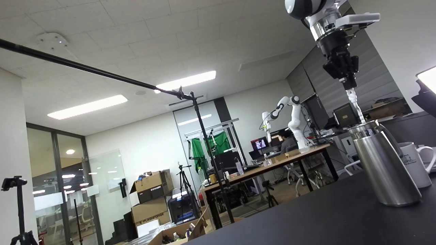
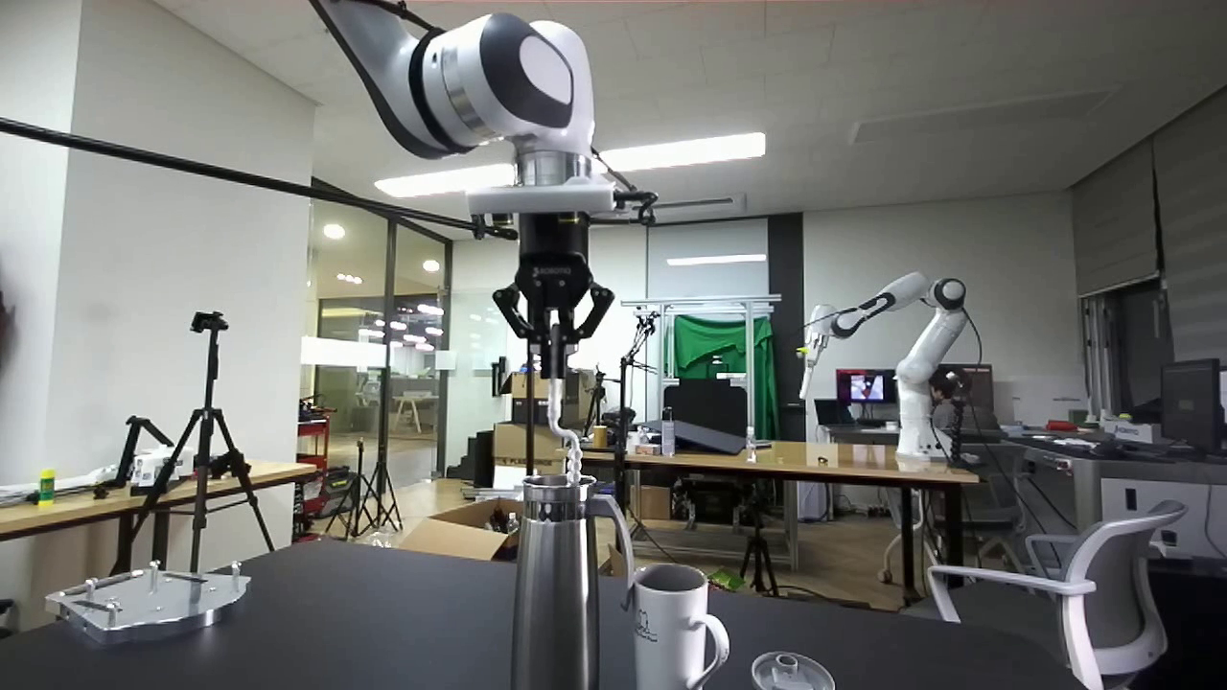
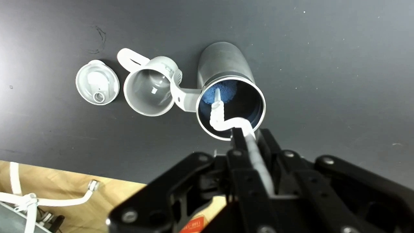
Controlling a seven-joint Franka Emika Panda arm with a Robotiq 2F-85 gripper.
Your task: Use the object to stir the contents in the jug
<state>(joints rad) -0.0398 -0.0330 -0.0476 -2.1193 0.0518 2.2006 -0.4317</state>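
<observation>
The object, a slim whitish bent stick with a ridged lower part, shows in both exterior views and in the wrist view. My gripper is shut on its upper end, above the jug. The jug, a tall brushed-steel cylinder, stands upright on the black table. The stick's lower end is inside the jug's mouth. In the wrist view its tip is over or at blue contents on the handle side. Whether it touches them is unclear.
A white mug stands beside the jug's handle, close to it. A round lid lies beyond the mug. A metal plate with posts lies at the table's far left in an exterior view. A chair stands past the table.
</observation>
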